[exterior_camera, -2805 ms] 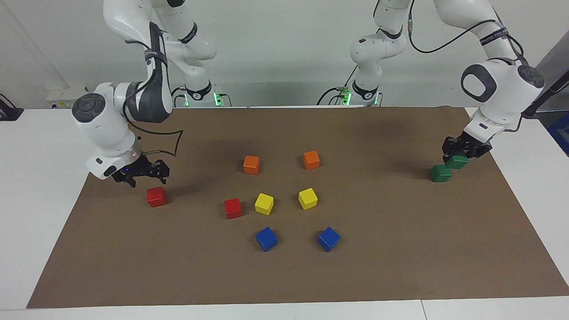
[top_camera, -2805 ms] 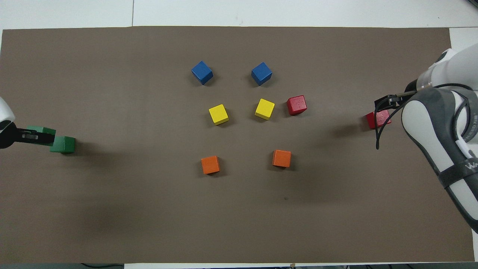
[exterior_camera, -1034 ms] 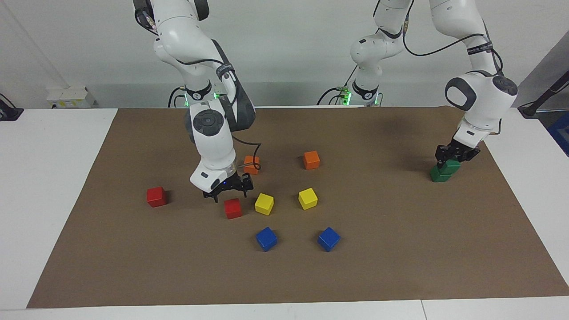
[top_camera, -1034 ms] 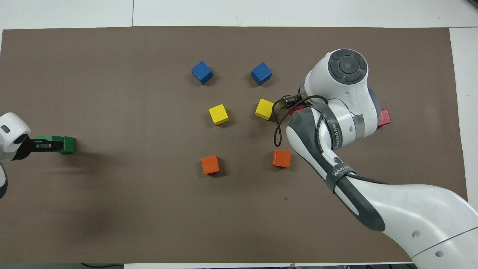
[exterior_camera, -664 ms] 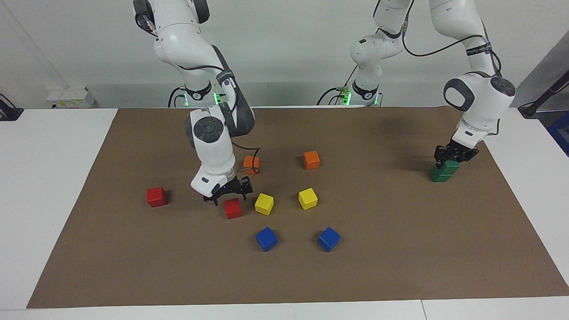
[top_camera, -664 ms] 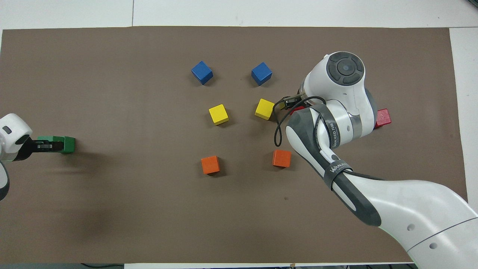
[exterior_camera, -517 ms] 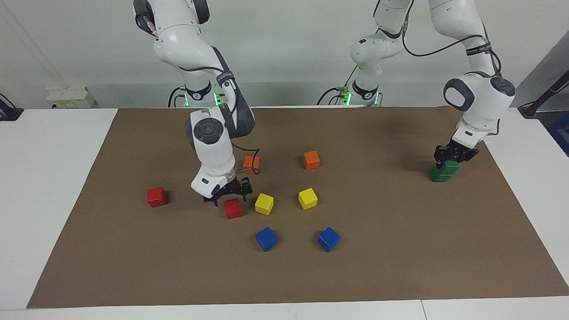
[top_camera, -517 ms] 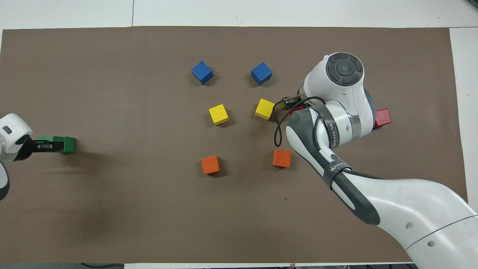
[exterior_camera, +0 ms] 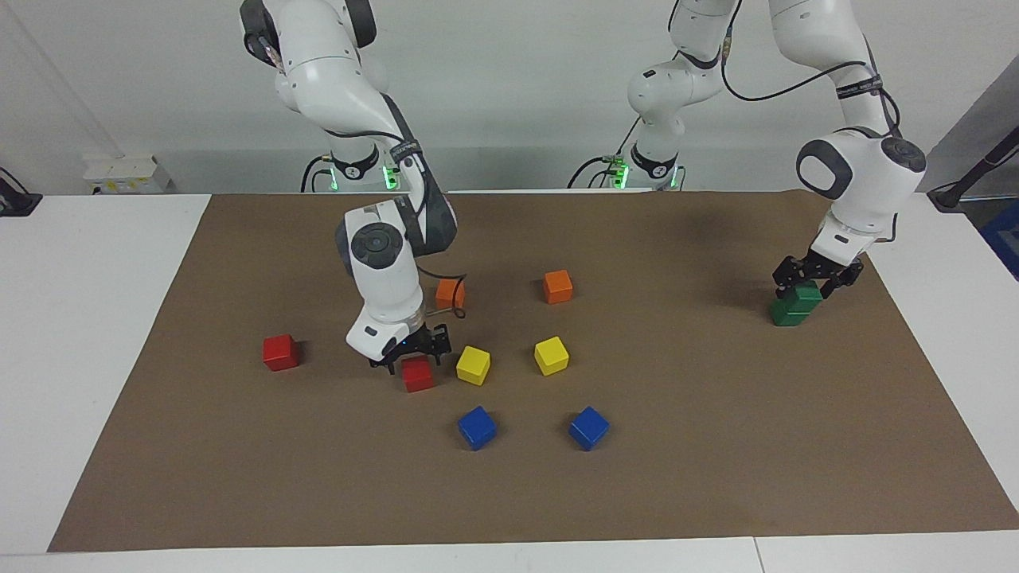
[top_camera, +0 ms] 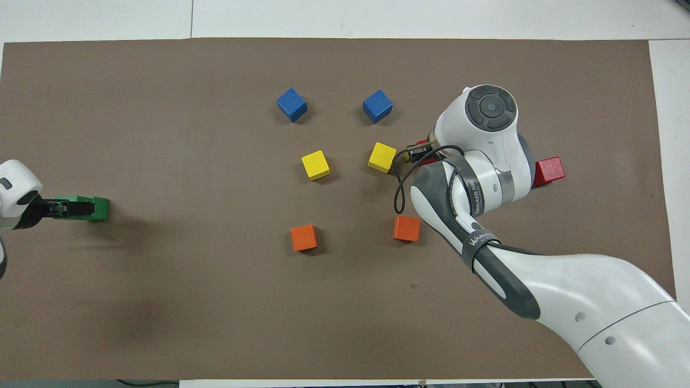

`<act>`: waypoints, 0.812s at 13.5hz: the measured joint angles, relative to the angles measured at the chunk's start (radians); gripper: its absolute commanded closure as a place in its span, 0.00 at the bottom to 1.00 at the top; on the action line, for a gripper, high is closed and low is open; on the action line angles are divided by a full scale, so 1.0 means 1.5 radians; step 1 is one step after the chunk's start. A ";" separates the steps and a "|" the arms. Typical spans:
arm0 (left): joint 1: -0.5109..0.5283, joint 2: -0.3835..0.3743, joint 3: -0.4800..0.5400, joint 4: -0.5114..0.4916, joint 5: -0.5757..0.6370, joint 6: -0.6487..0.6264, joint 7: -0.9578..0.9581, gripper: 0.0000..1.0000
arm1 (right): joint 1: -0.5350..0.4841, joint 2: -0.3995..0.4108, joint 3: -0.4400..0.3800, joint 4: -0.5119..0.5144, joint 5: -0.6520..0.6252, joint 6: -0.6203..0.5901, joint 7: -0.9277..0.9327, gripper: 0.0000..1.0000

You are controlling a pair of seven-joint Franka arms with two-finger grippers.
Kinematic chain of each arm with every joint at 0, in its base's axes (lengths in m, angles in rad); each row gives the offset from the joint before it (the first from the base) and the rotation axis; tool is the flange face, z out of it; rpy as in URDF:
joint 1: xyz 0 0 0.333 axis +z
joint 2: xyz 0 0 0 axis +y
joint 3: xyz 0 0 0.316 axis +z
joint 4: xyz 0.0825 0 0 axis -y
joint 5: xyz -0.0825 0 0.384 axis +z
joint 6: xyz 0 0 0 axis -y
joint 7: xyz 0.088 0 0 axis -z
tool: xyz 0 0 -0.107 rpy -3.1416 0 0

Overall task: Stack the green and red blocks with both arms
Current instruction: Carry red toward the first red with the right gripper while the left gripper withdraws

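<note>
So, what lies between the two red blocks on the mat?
Only bare brown mat lies between the red block toward the right arm's end and the red block under the right gripper; the facing view shows it.

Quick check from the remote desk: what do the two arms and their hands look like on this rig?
Both arms are glossy white jointed tubes with dark grey round joint caps. The right arm wears a dark grey band lettered in white, with a loose black cable. The left arm has a black band and cable. The right hand and left hand are small, black, two-fingered.
</note>
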 measured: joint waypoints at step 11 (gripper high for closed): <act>-0.021 -0.043 -0.013 0.259 0.018 -0.294 -0.038 0.00 | -0.091 -0.125 -0.005 0.012 -0.001 -0.175 -0.028 1.00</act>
